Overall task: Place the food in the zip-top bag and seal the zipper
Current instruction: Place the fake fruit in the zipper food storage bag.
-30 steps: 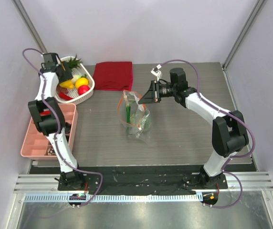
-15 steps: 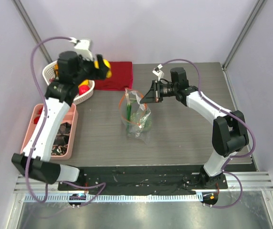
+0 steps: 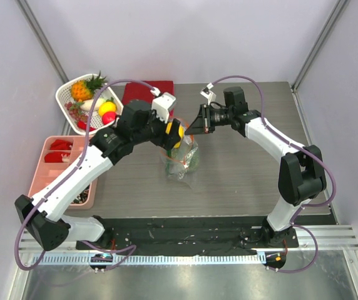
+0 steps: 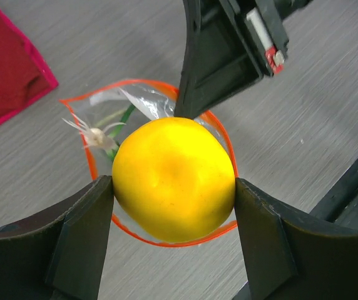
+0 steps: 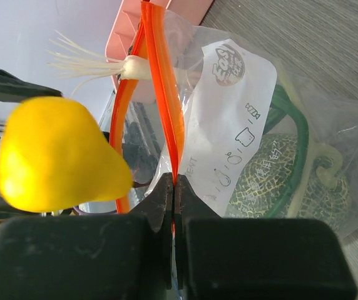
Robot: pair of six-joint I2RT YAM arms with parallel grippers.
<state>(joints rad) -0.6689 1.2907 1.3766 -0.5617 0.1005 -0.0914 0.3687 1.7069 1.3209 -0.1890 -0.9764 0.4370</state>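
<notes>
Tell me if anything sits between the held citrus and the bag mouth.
Nothing closes the mouth. The citrus hangs over the zipper ring, which the right gripper pinches open at the far rim. Only the green onion's white root end pokes up at one side.

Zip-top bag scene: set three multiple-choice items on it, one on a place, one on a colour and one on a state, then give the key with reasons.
1. Where is the yellow citrus?
A. inside the zip-top bag
B. in the right gripper
C. between the fingers of the left gripper, above the bag's mouth

2. What colour is the zipper?
A. orange-red
B. blue
C. white

3. How is the right gripper?
A. open
B. shut on the zipper
C. shut on the citrus

Key: 1 C, the left wrist view shows it clamped over the open mouth; 2 A, the strip shows orange-red in both wrist views; 3 B, its fingers pinch the strip in the right wrist view.
</notes>
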